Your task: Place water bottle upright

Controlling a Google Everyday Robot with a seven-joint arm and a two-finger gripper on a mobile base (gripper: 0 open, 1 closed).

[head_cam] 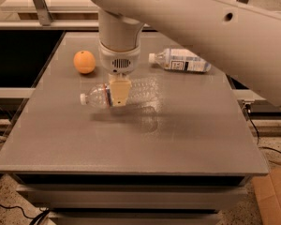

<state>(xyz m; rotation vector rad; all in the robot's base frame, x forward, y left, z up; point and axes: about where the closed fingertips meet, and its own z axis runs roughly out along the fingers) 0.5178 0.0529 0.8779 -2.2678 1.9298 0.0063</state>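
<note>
The water bottle (143, 89) is clear and ribbed, with a white cap (84, 99) pointing left and a red-orange band near its shoulder. It lies horizontal, raised a little above the grey table (187, 135), and its shadow falls below it. My gripper (119, 93) comes straight down from the big white arm and is shut on the bottle near its shoulder. The near beige finger hides part of the bottle.
An orange (84, 62) sits at the back left of the table. A smoother bottle with a white-and-blue label (180, 60) lies on its side at the back right. A cardboard box (274, 196) stands on the floor at the lower right.
</note>
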